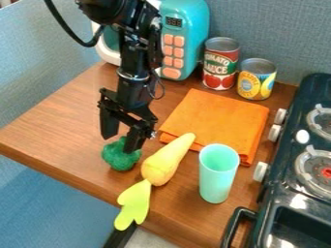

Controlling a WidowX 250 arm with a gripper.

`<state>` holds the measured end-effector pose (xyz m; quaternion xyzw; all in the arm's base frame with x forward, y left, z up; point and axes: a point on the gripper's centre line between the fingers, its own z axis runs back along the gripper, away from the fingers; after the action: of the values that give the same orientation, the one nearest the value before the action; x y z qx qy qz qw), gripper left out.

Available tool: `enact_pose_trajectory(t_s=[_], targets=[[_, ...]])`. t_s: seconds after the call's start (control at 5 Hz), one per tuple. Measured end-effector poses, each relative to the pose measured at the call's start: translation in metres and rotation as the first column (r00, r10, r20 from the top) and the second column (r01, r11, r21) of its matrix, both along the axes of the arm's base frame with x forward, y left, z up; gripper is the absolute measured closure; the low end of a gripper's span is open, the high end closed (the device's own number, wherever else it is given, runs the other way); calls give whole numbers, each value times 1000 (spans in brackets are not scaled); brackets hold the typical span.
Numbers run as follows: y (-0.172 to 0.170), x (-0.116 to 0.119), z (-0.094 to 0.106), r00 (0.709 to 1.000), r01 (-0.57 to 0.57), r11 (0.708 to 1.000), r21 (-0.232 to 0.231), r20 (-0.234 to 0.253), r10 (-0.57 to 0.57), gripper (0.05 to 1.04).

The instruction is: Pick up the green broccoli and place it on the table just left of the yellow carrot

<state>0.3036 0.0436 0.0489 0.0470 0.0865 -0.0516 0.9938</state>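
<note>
Near the front edge of the wooden surface (59,127), I have the gripper (119,144) parted wide at the green bumpy toy (120,157), with the yellow toy carrot (163,164) just beside it and the folded orange cloth (217,122) beyond.

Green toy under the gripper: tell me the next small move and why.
Probably ease the gripper down slightly before closing: its fingers look open, one tip overlapping the green toy in this view, the other only near its upper left edge.
</note>
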Motion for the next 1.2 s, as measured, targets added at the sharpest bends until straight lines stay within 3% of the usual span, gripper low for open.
enact_pose_trajectory(t_s=[0.2,0.4,0.6,0.8,1.0,1.2], targets=[[-1,-1,1,1000,0,1000,-15,-6,0,76],[-4,3,22,999,-6,999,-52,46,8,81],[1,6,31,998,-21,994,-107,60,28,83],[-3,21,48,994,-16,990,-137,104,31,83],[-20,43,44,994,6,982,-191,113,16,83],[-47,60,47,992,42,979,-201,127,-17,83]])
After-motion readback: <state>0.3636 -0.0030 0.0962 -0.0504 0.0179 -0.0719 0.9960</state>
